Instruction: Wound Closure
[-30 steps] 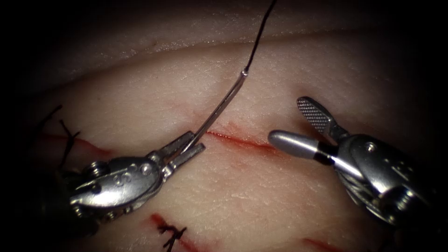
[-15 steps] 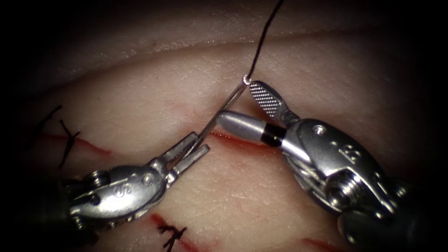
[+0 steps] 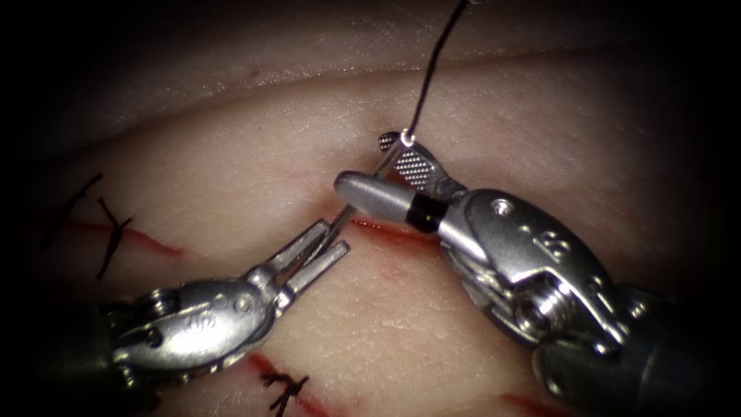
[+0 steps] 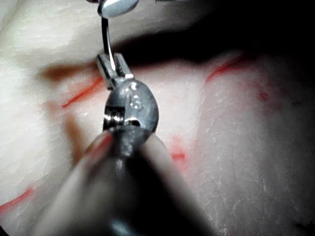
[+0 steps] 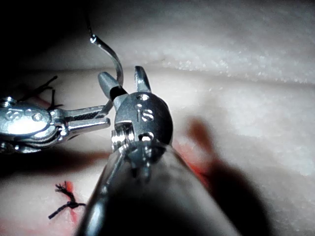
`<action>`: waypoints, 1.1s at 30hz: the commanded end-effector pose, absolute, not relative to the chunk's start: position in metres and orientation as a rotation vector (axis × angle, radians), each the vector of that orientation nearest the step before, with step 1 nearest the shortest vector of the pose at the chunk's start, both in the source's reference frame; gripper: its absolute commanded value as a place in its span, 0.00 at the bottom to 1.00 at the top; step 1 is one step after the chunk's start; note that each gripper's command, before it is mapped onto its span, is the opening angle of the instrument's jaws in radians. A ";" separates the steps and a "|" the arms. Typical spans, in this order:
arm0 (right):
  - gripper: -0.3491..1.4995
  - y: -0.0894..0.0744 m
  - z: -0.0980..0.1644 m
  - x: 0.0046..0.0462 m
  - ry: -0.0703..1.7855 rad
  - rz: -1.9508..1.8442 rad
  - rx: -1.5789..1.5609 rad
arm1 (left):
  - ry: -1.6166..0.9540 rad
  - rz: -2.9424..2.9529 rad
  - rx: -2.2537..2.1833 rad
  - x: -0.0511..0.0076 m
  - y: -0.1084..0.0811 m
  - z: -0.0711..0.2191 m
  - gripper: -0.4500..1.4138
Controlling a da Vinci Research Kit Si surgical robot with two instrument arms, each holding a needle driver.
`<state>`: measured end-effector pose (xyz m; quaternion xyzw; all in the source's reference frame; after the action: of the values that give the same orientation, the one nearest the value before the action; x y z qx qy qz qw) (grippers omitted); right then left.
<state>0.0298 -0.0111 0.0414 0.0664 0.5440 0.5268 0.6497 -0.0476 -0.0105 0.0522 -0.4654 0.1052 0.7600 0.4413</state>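
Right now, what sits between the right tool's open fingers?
The needle, near its thread end, passes between the right tool's open fingers. The left tool grips it lower down, above the cut. The needle's tip is hidden.

A surgical training bench: pale pork-belly tissue (image 3: 540, 131) marked with red practice cuts (image 3: 394, 232), some already closed with dark knotted stitches (image 3: 284, 384), lit in a narrow pool by the endoscope, with darkness all around its edges.
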 end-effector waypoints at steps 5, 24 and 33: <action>0.00 -0.011 0.042 0.0305 1.261 1.177 0.113 | 0.258 1.886 -1.163 -0.0484 -0.010 0.053 0.00; 0.00 -0.007 0.044 0.0223 1.094 0.651 0.029 | 0.083 1.966 -1.279 -0.0493 -0.011 0.053 0.91; 0.00 -0.005 0.043 0.0220 1.117 0.452 -0.032 | -0.034 2.095 -1.220 -0.0516 -0.013 0.056 0.63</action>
<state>0.0212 -0.0057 0.0430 -0.0152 0.5247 0.2084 0.8252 -0.0510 -0.0132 0.0558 -0.4701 -0.0179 0.8109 0.3479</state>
